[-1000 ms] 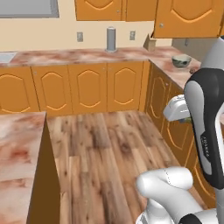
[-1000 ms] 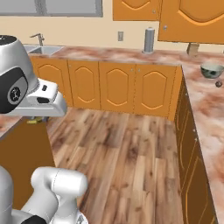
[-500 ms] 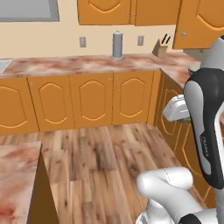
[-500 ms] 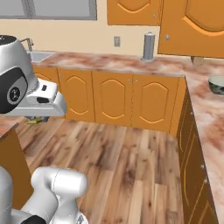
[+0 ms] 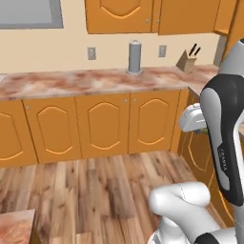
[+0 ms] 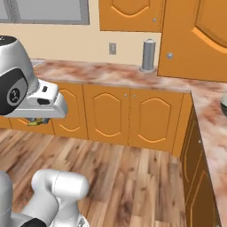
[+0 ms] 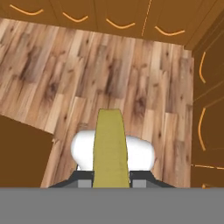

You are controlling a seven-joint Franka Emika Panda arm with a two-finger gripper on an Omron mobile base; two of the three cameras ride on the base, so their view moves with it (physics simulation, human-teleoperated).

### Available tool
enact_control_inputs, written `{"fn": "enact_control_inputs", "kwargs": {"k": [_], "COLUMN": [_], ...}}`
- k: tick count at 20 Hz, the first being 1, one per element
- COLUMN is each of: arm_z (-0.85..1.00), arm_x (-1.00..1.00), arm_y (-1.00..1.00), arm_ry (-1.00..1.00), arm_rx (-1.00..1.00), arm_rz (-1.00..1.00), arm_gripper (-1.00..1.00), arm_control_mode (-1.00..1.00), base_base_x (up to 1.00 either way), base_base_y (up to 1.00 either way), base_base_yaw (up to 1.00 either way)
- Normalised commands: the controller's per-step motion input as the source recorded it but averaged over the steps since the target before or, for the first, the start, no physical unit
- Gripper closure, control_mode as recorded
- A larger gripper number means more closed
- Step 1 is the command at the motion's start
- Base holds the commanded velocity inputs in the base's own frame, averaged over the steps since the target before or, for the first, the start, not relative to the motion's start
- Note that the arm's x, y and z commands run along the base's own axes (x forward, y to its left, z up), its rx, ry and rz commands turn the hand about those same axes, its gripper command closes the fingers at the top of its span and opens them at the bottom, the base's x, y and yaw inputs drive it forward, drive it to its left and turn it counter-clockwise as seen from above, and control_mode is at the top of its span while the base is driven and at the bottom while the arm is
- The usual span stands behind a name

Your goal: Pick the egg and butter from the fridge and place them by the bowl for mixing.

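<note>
Wood-plank floor (image 7: 131, 74), brown and streaky, runs to orange cabinets (image 5: 109, 126) with arched door panels under a mottled pink stone counter (image 5: 95, 81); a grey cylinder (image 5: 135, 57) stands on it. Bowl (image 6: 224, 104) rim peeks at the right counter's edge. Gripper (image 7: 110, 173) clamped on the butter (image 7: 110, 148), a flat yellow stick above the floor.

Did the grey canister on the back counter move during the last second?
No. The grey canister stays just right of the wall outlet, as before; the whole picture shifted, so the camera moved with the base.
</note>
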Motion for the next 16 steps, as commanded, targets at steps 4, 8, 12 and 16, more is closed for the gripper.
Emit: {"fn": "enact_control_inputs", "kwargs": {"k": [4,8,12,16], "arm_z": [0.0,0.0,0.0,0.0], "arm_x": [0.0,0.0,0.0,0.0], "arm_y": [0.0,0.0,0.0,0.0], "arm_ry": [0.0,0.0,0.0,0.0], "arm_rx": [0.0,0.0,0.0,0.0], "arm_rz": [0.0,0.0,0.0,0.0], "arm_gripper": [1.0,1.0,1.0,1.0], "arm_control_mode": [1.0,1.0,1.0,1.0], "base_base_x": [1.0,1.0,1.0,0.97], "base_base_y": [0.04,0.09,0.13,0.02], "base_base_yaw": [0.0,0.0,-0.02,-0.18]}}
